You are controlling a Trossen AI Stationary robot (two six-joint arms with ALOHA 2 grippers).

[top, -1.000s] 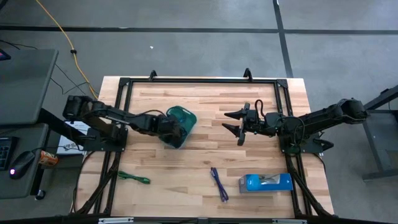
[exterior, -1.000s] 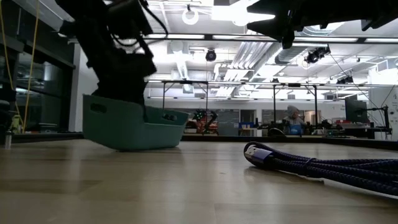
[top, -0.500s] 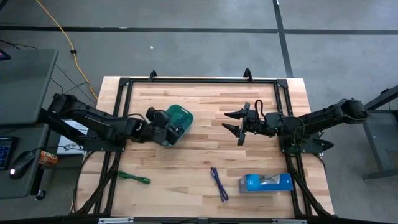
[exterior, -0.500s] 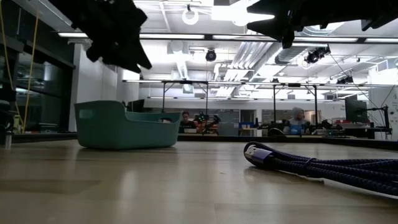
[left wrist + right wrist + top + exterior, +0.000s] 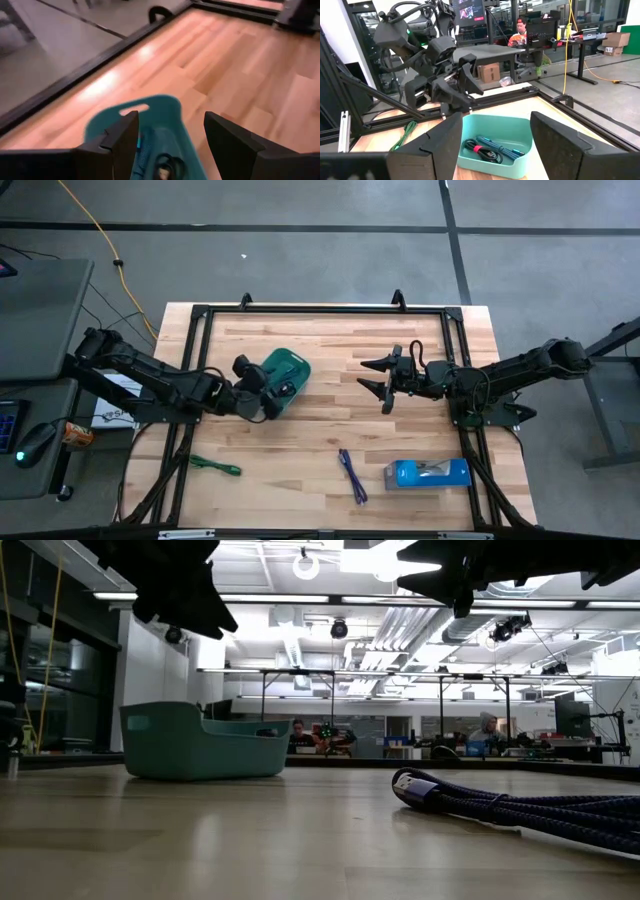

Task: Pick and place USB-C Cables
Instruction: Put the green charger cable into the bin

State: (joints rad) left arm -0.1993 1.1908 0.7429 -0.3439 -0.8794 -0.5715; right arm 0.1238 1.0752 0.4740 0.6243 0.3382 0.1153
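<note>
Lying loose: two cables, one tray.

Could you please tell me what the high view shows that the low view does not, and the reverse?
Only the high view shows the green cable, the blue box, and both arms whole, the left gripper open above the tray and the right gripper open mid-table. Only the low view shows the room behind, with people at benches, and the tray's side wall. Both show the tray and the purple cable.
</note>
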